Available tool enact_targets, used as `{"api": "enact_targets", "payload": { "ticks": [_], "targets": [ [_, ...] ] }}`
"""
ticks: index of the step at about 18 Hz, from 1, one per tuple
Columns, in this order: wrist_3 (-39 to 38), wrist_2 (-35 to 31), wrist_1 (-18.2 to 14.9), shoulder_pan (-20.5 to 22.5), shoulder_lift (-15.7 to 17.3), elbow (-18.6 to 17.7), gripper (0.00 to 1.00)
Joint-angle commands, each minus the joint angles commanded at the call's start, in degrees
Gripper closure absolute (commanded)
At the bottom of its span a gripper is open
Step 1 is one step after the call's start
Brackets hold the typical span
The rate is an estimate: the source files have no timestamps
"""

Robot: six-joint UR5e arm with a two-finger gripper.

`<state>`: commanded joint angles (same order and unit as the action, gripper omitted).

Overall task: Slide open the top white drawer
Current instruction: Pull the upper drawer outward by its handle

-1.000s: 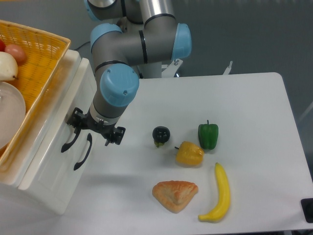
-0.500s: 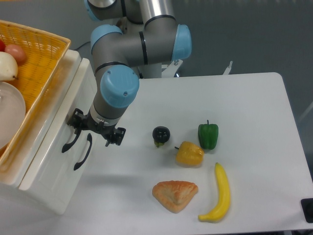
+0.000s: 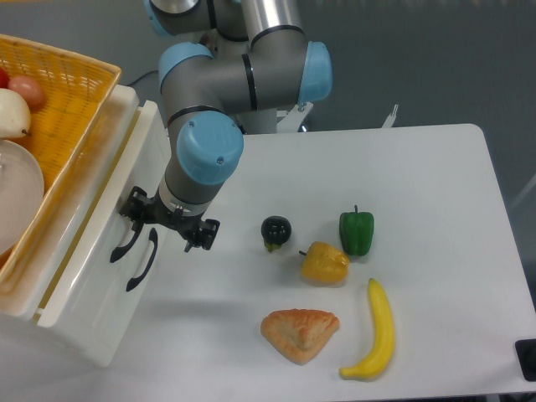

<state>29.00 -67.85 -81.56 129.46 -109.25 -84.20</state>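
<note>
The top white drawer (image 3: 99, 219) stands at the left, under the yellow basket, with its front pulled a little out from the cabinet so that a narrow gap shows along its upper edge. Its curved black handle (image 3: 123, 245) runs up under my gripper (image 3: 164, 223), which is wide open over the handle's upper end. The fingertips are hidden beneath the black gripper body. The grey and blue arm (image 3: 206, 151) reaches down from the back.
Below sits the second white drawer front (image 3: 105, 322) with its own black handle (image 3: 142, 266). A yellow woven basket (image 3: 77, 90) with fruit and a white plate rests on top. On the table lie a black fruit (image 3: 275, 230), green pepper (image 3: 356, 232), yellow pepper (image 3: 325, 263), croissant (image 3: 299, 333) and banana (image 3: 376, 332).
My gripper has moved slightly right, towards the table's middle, and the top drawer front has come out with it, opening a gap at its upper edge.
</note>
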Motion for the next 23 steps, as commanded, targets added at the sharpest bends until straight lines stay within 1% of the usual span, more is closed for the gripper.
{"api": "enact_targets", "payload": {
  "ticks": [6, 9, 17, 23],
  "targets": [
    [0.4, -0.2, 0.3, 1.0, -0.5, 0.1, 0.00],
    [0.9, -0.2, 0.2, 1.4, -0.6, 0.8, 0.00],
    [2.4, -0.2, 0.1, 2.7, -1.1, 1.3, 0.00],
    [2.8, -0.2, 0.1, 3.2, -1.4, 1.2, 0.00]
  ]
}}
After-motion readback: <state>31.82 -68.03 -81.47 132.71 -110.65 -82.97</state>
